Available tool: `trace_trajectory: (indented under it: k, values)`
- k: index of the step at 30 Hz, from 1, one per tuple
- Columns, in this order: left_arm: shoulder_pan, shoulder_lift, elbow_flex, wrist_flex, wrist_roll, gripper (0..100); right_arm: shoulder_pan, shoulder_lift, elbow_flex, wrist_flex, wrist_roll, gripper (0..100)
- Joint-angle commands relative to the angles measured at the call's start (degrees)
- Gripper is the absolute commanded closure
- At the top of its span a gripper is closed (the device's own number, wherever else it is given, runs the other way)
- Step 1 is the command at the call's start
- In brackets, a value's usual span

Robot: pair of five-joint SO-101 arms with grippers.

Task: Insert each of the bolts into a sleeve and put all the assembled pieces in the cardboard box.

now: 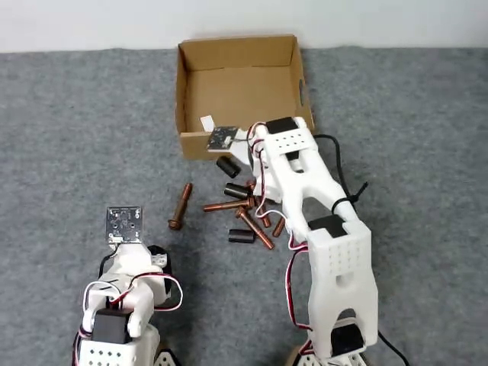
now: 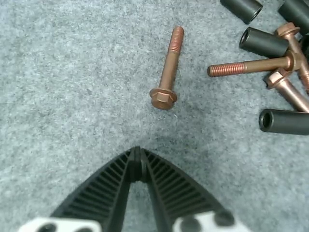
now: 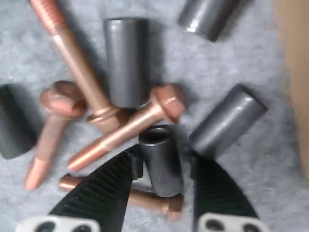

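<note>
Over the pile of copper bolts and black sleeves, my right gripper is open, its jaws on either side of a short black sleeve lying between two bolts. One bolt touches that sleeve's open end. More sleeves lie around it. My left gripper is shut and holds nothing, hovering over bare carpet a little short of a lone bolt. The cardboard box stands at the back with no parts inside.
The right arm stretches from the front right over the pile, just in front of the box. The left arm sits at the front left. Grey carpet covers the table, with free room to the left and far right.
</note>
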Motion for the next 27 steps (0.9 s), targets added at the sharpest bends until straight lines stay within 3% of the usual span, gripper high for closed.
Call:
trace_trajectory:
  k: [1,4,14,22,27]
  values:
    - [-0.3,0.1,-0.6,0.4,0.3,99,0.1,0.0,-1.9,0.0,0.2,99.2]
    - [-0.3,0.1,-0.6,0.4,0.3,99,0.1,-0.4,-6.0,5.3,-0.2,99.1]
    - [-0.3,0.1,-0.6,0.4,0.3,99,0.0,-10.4,-14.8,23.3,-12.1,98.9]
    - [-0.3,0.1,-0.6,0.4,0.3,99,1.4,-25.9,-9.5,23.8,-23.8,98.9]
    - [-0.3,0.1,-0.6,0.4,0.3,99,1.7,-35.0,-0.8,23.8,-37.5,98.9]
